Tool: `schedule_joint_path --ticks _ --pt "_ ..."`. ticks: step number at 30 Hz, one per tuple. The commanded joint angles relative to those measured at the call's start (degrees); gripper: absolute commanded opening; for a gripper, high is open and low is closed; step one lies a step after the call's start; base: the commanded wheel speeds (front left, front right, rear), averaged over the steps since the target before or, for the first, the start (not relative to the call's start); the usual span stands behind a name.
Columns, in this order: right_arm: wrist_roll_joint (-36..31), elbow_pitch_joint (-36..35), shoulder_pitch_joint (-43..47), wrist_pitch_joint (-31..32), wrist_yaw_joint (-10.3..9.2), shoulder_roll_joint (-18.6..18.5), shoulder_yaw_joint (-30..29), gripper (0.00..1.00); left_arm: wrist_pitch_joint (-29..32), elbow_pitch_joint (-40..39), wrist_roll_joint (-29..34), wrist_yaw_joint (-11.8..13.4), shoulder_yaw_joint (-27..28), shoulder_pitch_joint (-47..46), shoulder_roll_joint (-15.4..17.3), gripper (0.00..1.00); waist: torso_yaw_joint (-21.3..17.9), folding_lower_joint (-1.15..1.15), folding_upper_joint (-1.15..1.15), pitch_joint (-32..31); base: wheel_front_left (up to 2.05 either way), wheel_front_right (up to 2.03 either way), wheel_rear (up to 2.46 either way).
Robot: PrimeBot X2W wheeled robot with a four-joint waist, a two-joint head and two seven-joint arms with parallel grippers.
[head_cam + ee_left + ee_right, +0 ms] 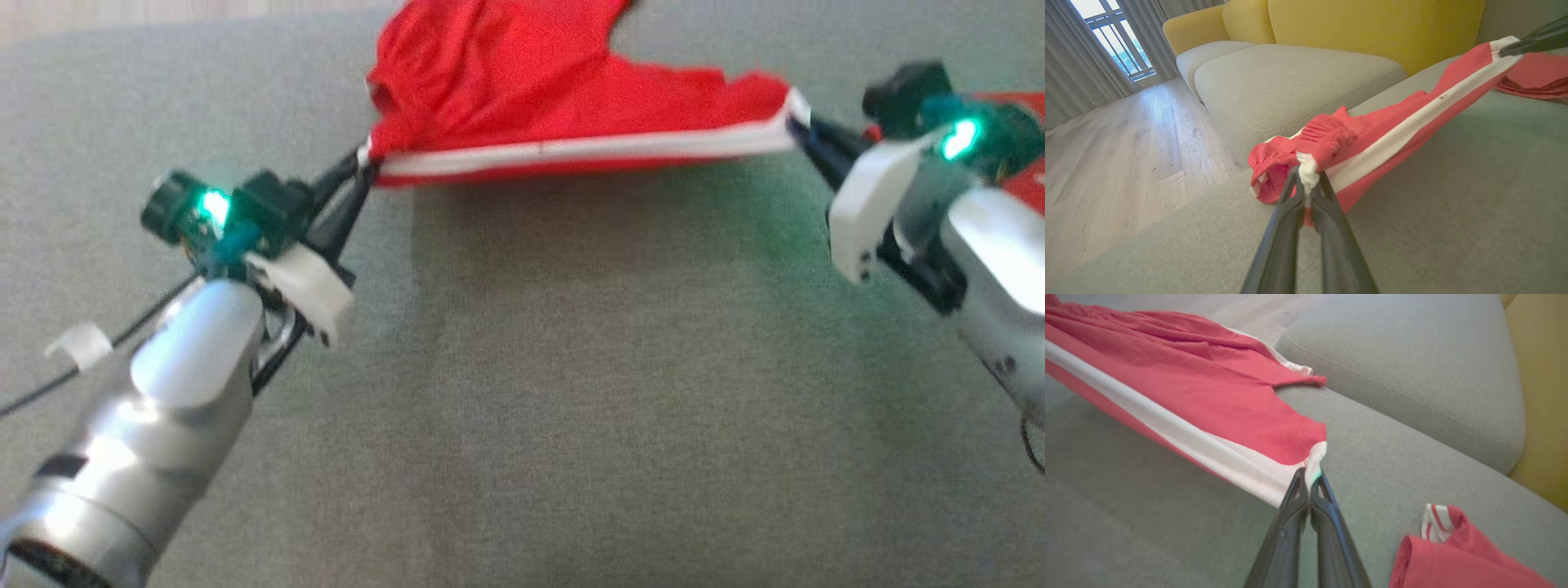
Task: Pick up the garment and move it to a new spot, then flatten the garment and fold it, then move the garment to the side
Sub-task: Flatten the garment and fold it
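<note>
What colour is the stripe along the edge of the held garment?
The stripe is white, on a red garment; best seen in the right wrist view.

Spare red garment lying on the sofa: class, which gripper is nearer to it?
Right. The right gripper, shut on the red shorts' striped corner, is beside the spare red garment; the left gripper holds the shorts' opposite end, farther off.

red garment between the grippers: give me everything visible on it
The garment is red, soft, wrinkled fabric with a white stripe along one edge and a gathered elastic waistband. That striped edge is pulled taut and lifted above the grey cushion; the rest sags back onto it. The left gripper pinches the waistband end, the right gripper the white hem corner, both shut.
</note>
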Motion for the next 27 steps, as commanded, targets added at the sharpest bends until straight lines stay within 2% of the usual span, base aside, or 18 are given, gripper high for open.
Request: schedule_joint_path --ticks 1,11,14,16,23,27 --pt "2.24 -1.82 2.04 0.97 -0.06 -3.64 0.95 0.00 -0.29 -0.86 -0.70 0.16 2.21 -0.44 3.69 0.00 -0.24 0.02 0.00 -2.62 0.00 0.00 0.00" --pt "15.19 -15.71 12.40 5.26 -0.06 -15.78 9.49 0.00 -0.20 -7.30 -2.72 1.17 3.14 11.53 5.35 0.00 -0.67 0.02 0.00 -11.10 0.00 0.00 0.00" --pt "18.08 -19.68 16.03 5.71 -0.06 -19.05 10.26 0.00 1.33 -10.49 -4.37 1.71 2.93 15.74 6.19 0.00 -0.76 0.02 0.00 -13.11 0.00 0.00 0.00" --pt "18.94 -23.87 19.41 6.32 -0.06 -22.77 11.12 0.00 4.40 -15.02 -5.28 2.34 1.38 20.66 7.30 0.00 -0.76 0.02 0.00 -14.37 0.00 0.00 0.00" --pt "22.09 -33.45 26.61 7.51 -0.06 -30.18 8.89 0.00 9.79 -29.58 -7.41 6.83 0.42 29.68 11.74 0.00 -1.09 0.02 0.00 -15.09 0.00 0.00 0.00" --pt "21.24 -35.58 27.65 7.59 -0.06 -31.94 5.46 0.00 11.47 -36.52 -7.94 9.89 1.63 31.07 14.04 0.00 -0.96 0.02 0.00 -14.48 0.00 0.00 0.00"
